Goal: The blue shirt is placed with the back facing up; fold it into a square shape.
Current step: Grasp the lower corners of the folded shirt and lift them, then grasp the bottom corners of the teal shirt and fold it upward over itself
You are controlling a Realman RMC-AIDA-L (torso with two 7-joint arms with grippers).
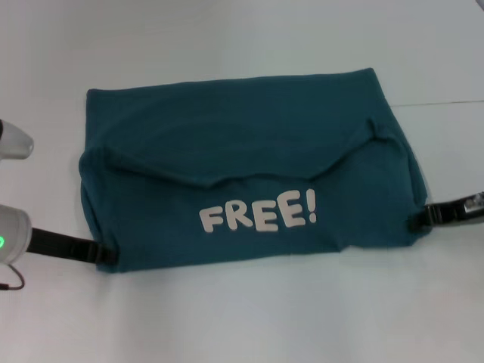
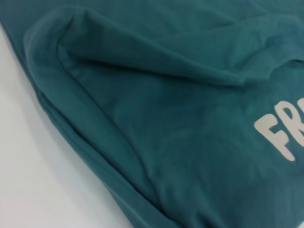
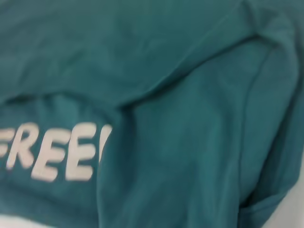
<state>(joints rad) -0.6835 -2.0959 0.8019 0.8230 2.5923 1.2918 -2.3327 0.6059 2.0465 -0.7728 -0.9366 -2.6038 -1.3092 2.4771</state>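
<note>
On the white worktop (image 1: 242,318) lies one folded shirt (image 1: 249,151); two grippers, left (image 1: 106,253) and right (image 1: 417,221), touch its near corners, grip unclear.

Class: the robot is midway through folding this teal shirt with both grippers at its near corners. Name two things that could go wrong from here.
1. The teal-blue fabric T-shirt with white FREE! lettering has an uneven, wavy folded flap; folding again may lock in a lopsided shape.
2. The left gripper and right gripper sit at different heights, so lifting could skew the fold.
</note>
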